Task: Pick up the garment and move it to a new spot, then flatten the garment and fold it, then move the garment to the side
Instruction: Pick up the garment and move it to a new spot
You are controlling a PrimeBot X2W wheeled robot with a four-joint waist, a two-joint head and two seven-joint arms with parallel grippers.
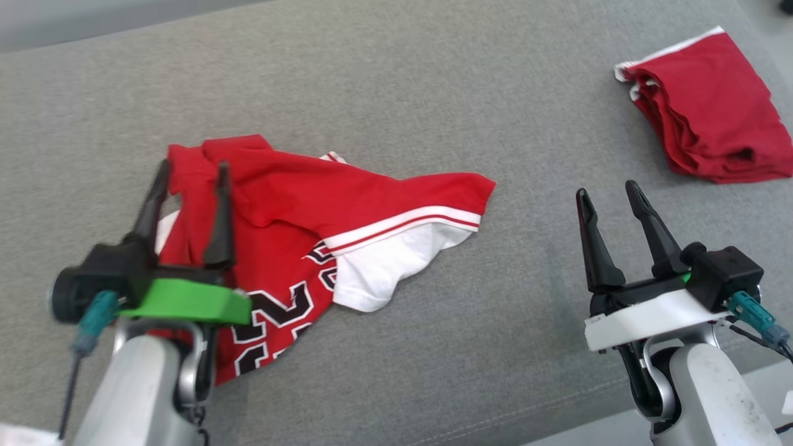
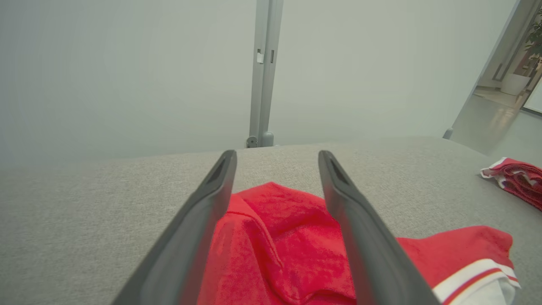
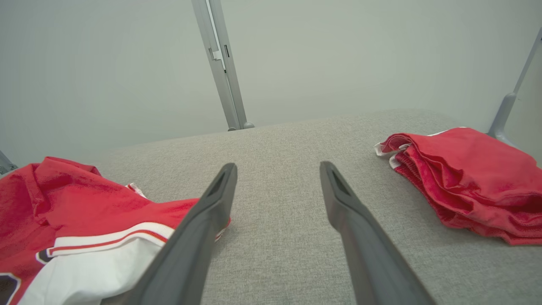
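Note:
The garment point(image 1: 310, 210) is a red jersey with white trim and black-and-white numbers, lying crumpled on the grey cushion at centre left; it also shows in the left wrist view point(image 2: 279, 237) and the right wrist view point(image 3: 84, 220). My left gripper point(image 1: 192, 170) hovers over the jersey's left end, its fingers spread and open with nothing between them; in its own wrist view the left gripper point(image 2: 277, 156) frames the red cloth below. My right gripper point(image 1: 607, 192) stands open over bare cushion to the right of the jersey, and the right gripper point(image 3: 277, 167) is empty there too.
A second red garment point(image 1: 706, 111) lies folded at the far right of the cushion point(image 1: 433, 93), also seen as a folded stack point(image 3: 465, 182). The cushion's front edge runs along the bottom right. A grey wall with a metal post point(image 2: 264, 72) stands behind.

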